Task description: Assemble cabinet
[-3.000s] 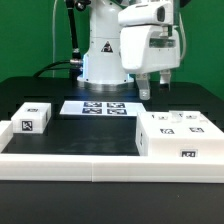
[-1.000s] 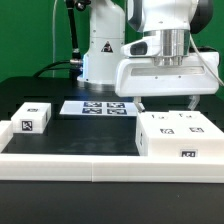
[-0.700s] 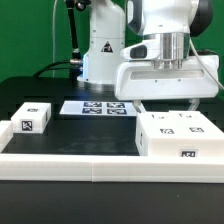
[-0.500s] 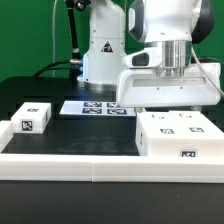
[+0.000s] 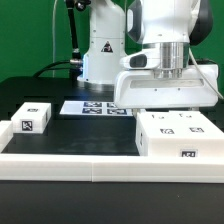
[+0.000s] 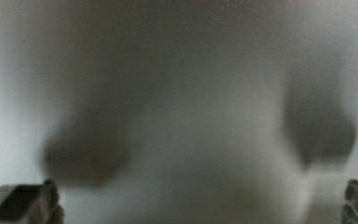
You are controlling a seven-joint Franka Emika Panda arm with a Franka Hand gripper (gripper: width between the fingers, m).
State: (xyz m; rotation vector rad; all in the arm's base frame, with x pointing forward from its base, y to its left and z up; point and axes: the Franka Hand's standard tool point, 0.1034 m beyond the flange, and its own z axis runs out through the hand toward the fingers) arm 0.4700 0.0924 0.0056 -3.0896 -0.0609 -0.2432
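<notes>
So the claw (image 5: 166,104) is down low just behind the big white cabinet box (image 5: 182,138), which sits on the black table (image 5: 45,92) at the exterior view's right. The claw's wide white body is just behind the box's back edge. It's so low that I can't see the fingertips from out here, and I can't tell if anything is touching. The box has marker tags on top and one on its front face.

In the wrist view the fingers (image 6: 23,203) show up only in the two far corners. So the claw (image 6: 194,205) is spread about as wide as it goes, with nothing pinched. Between the fingers it's all a blurry pale grey-white surface, very close to the lens and too smeared to make out any tag.

Other stuff: a smaller white tagged panel piece (image 5: 33,117) is over at the exterior view's left, well apart from the claw. The marker board (image 5: 97,107) lies flat between that piece and the box, further back, in front of the arm's base (image 5: 100,55). A long low white rail (image 5: 100,166) runs along the front, just beside the box and the small piece.
</notes>
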